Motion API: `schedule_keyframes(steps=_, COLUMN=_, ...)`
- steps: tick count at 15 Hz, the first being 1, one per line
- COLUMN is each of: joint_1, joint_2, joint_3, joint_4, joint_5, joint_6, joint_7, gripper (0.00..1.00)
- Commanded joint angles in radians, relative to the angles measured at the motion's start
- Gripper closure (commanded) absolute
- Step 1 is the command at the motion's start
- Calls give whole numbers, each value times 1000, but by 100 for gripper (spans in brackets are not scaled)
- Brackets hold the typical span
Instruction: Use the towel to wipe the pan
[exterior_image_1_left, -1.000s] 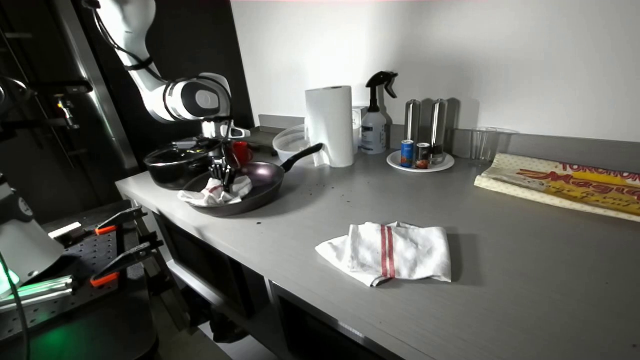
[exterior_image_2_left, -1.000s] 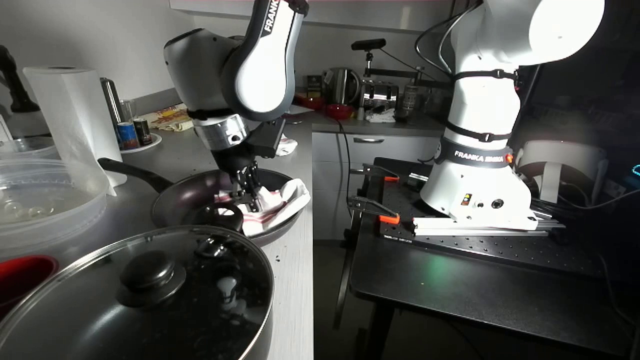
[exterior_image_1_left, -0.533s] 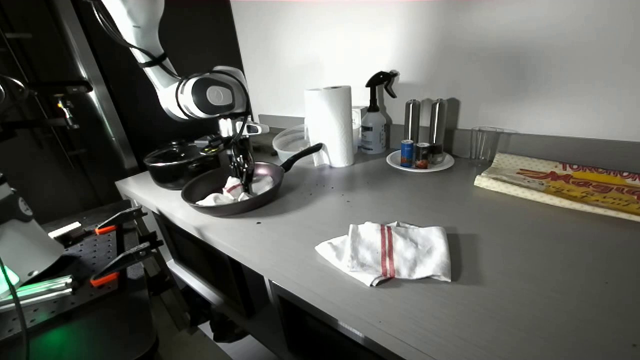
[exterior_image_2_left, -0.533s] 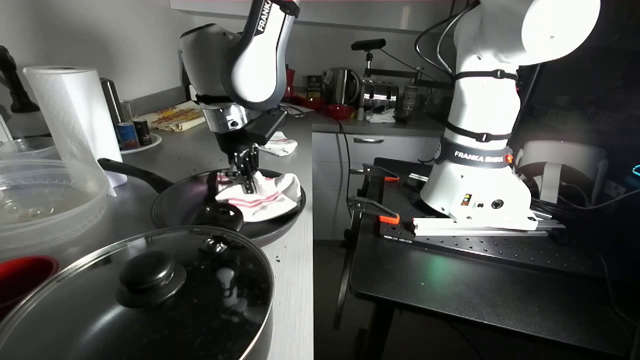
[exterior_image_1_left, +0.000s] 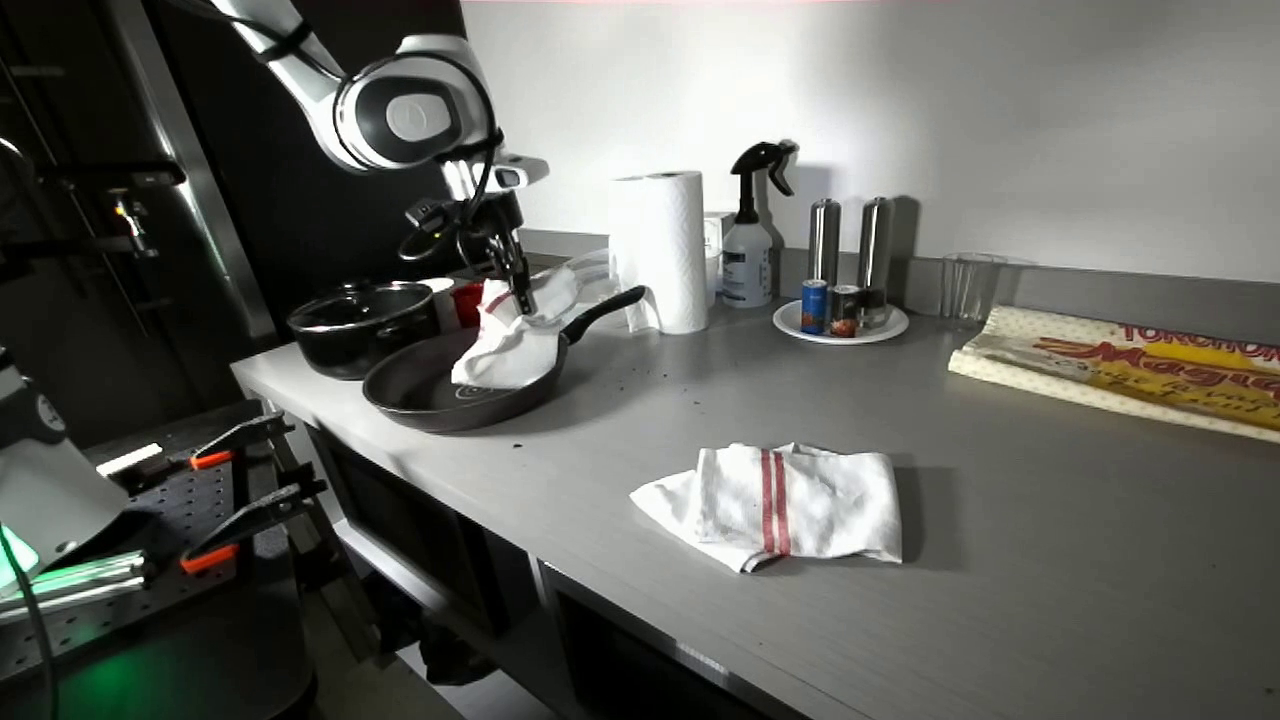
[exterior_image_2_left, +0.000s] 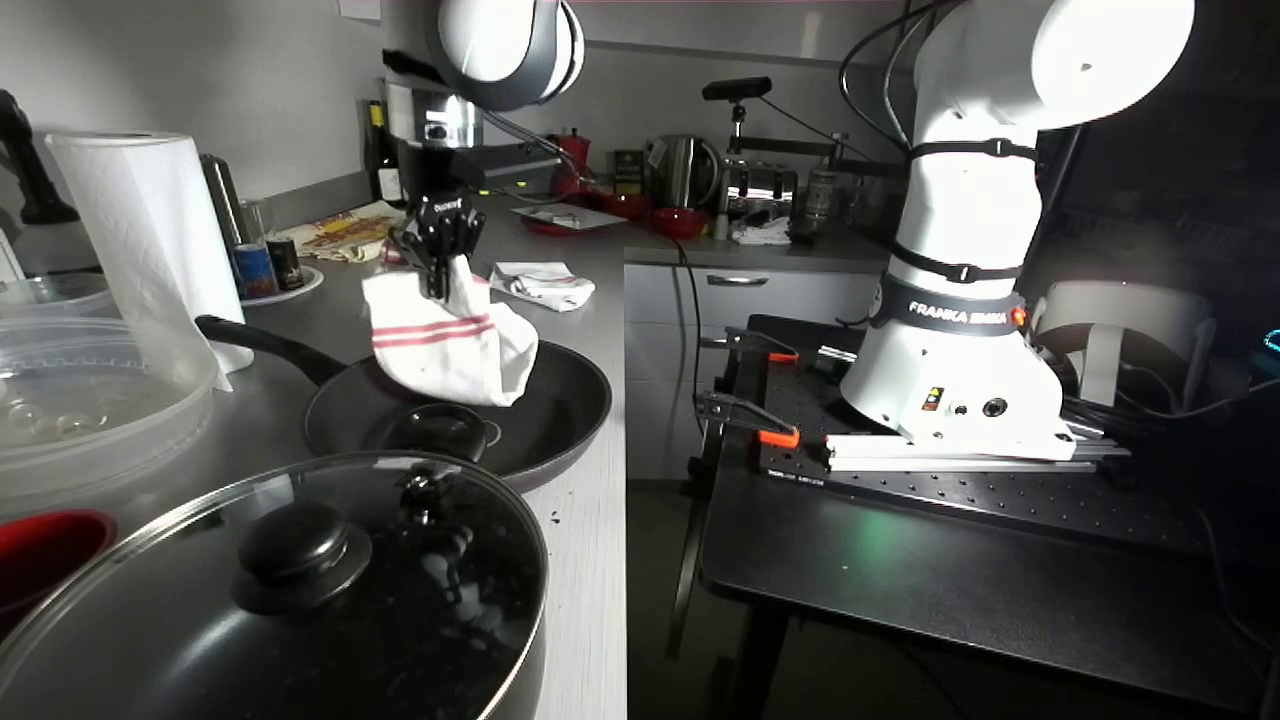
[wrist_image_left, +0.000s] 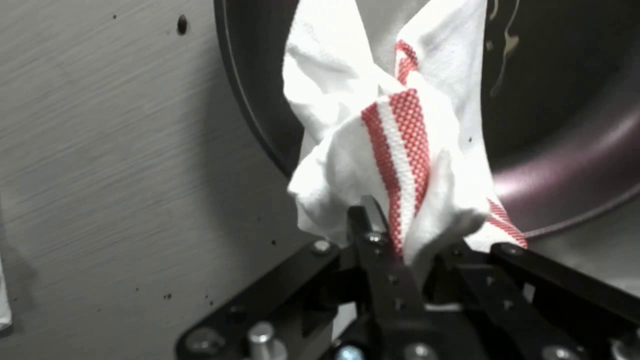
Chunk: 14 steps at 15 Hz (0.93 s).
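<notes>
Gripper (exterior_image_2_left: 438, 292), one, pinching hanging towel (exterior_image_2_left: 445, 350), one. Folded towel (exterior_image_1_left: 795, 505), one, near right in an exterior view. Pan (exterior_image_1_left: 425, 382), one, farther left. Hanging towel lifted since the earlier frame.

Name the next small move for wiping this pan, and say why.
I'd probably lower the held towel onto the pale streak in the pan: the gripper holds it bunched with its lower part hanging loose, and the wrist view shows that streak, perhaps residue, uncovered.
</notes>
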Motion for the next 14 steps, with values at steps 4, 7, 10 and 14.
schedule_keyframes(steps=4, joint_1=-112, joint_2=-87, joint_3=-21, joint_4=106, joint_5=114, joint_6=-78, joint_7=29, gripper=97)
schedule_keyframes(steps=7, joint_1=-152, joint_2=-15, joint_3=-46, joint_4=234, joint_5=122, joint_6=-156, joint_7=70, gripper=97)
schedule_keyframes(steps=10, joint_1=-180, joint_2=88, joint_3=-61, joint_4=364, joint_5=139, joint_6=-246, joint_7=102, gripper=97)
schedule_keyframes(steps=14, joint_1=-196, joint_2=251, joint_3=-72, joint_4=514, joint_5=166, joint_6=-334, joint_7=144, gripper=97)
